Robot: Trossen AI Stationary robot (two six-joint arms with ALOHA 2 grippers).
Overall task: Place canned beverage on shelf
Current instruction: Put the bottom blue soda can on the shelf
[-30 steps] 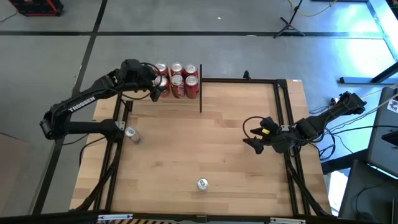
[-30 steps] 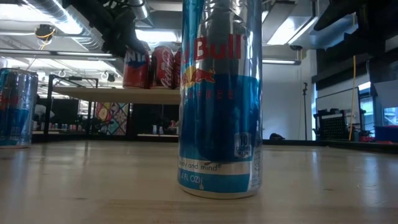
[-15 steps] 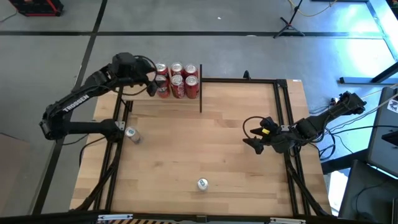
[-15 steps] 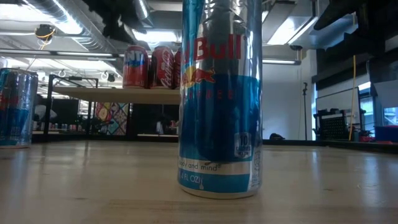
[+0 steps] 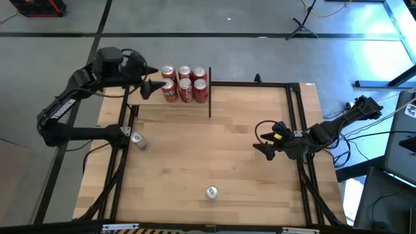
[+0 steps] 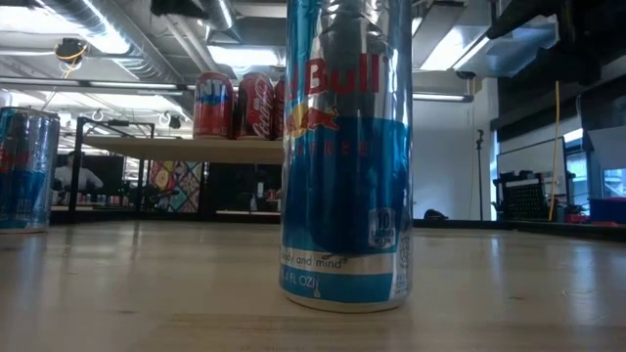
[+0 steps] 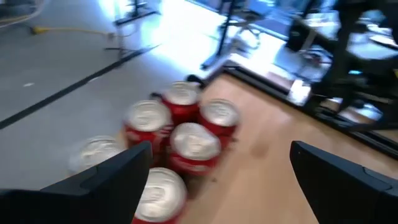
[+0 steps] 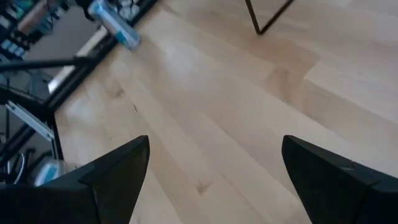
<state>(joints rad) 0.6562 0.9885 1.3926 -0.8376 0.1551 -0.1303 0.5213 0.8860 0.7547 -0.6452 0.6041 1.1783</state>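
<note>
Several red cans (image 5: 185, 83) stand upright on their bases on the shelf (image 5: 175, 109), a small raised light-wood board with black posts at the table's far left. They also show in the low view (image 6: 240, 106) and the left wrist view (image 7: 186, 134). My left gripper (image 5: 155, 88) is open and empty, just left of the cans, its fingers (image 7: 106, 180) wide apart. My right gripper (image 5: 260, 148) is open and empty over the table's right half. Two blue-and-silver cans stand on the table, one near the left edge (image 5: 137, 139) and one near the front (image 5: 212, 192).
The front can (image 6: 344, 156) fills the middle of the low view; the left one (image 6: 22, 168) shows at its edge and in the right wrist view (image 8: 115, 28). Black frame rails run along the table's left and right sides. Bare wood lies between the arms.
My left gripper has drawn back from the red cans toward the table's left edge, and it has risen higher above the shelf. The cans stay upright on the shelf.
</note>
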